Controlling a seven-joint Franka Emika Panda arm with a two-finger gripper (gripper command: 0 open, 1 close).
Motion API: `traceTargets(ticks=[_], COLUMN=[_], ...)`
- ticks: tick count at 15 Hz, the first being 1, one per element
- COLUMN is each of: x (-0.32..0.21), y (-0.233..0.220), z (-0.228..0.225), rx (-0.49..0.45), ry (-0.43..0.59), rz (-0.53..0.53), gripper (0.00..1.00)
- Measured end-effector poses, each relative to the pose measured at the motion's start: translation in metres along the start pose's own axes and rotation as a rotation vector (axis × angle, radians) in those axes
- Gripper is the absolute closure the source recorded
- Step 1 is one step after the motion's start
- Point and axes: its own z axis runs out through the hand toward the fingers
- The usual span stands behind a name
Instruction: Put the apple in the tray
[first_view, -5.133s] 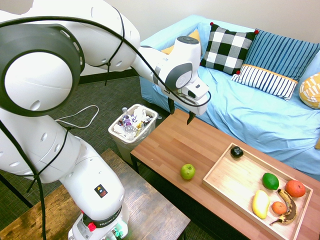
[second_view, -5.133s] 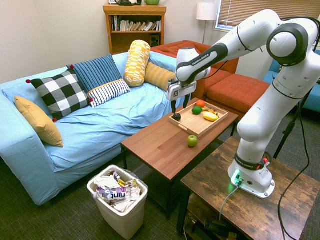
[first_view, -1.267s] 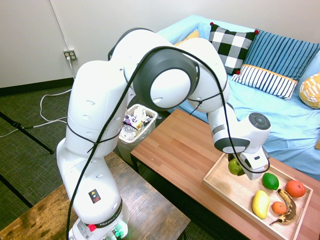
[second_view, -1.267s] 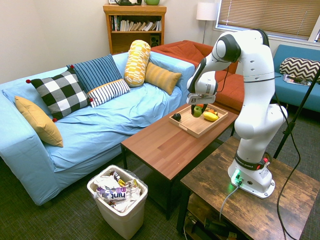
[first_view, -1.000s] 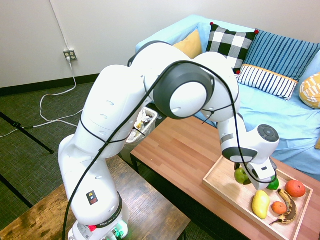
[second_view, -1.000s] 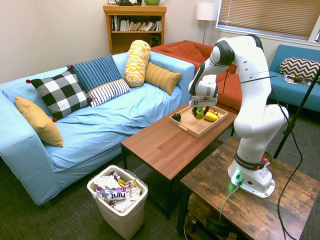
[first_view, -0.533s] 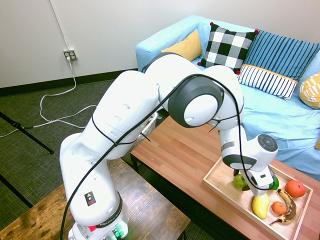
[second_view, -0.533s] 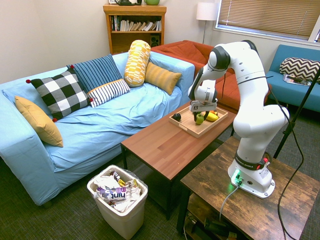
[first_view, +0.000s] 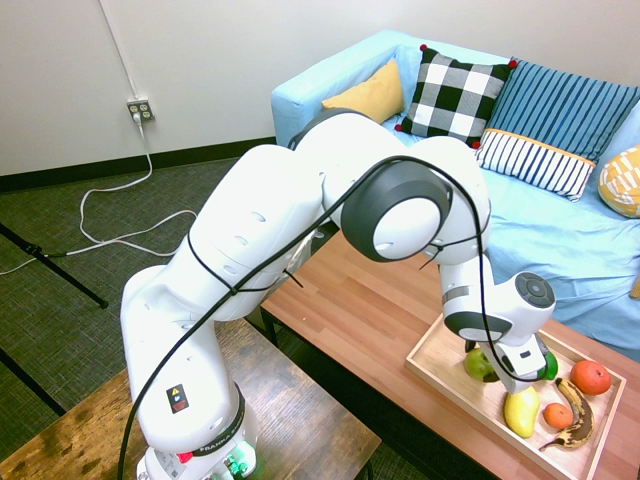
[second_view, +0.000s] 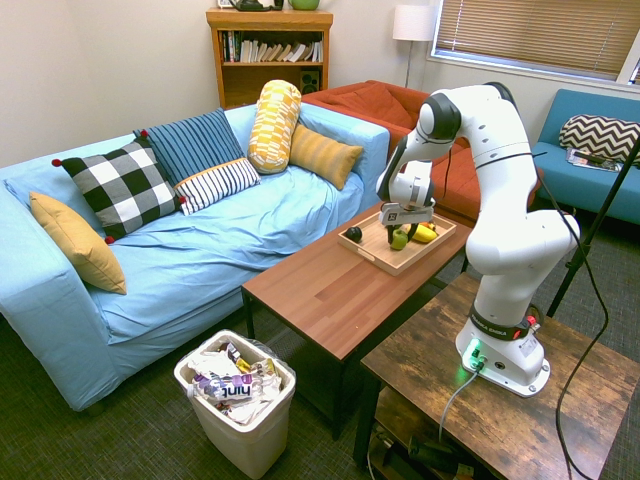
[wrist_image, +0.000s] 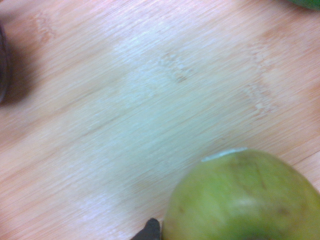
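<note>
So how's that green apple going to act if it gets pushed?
The apple looks round, so it would probably roll. Its skin seems smooth and shiny, so it may slip a little. The tray's raised rim would likely stop a slow roll.

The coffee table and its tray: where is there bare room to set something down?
The widest bare patch is the coffee table between the tray and the trash bin's end. Inside the tray, some wood shows between the dark fruit and the apple. It is crowded around the mango, orange and banana.
</note>
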Motion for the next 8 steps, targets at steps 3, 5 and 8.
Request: traceTargets(ticks=[3, 5, 8], x=[-0.003, 0.0, 0.009], y=[-0.007, -0.012, -0.006], z=[-0.007, -0.028, -0.09], rx=[0.009, 0.027, 0.049], ry=[-0.014, -0.004, 0.034], rz=[-0.008, -0.008, -0.009], gripper=[0.0, 0.0, 0.0])
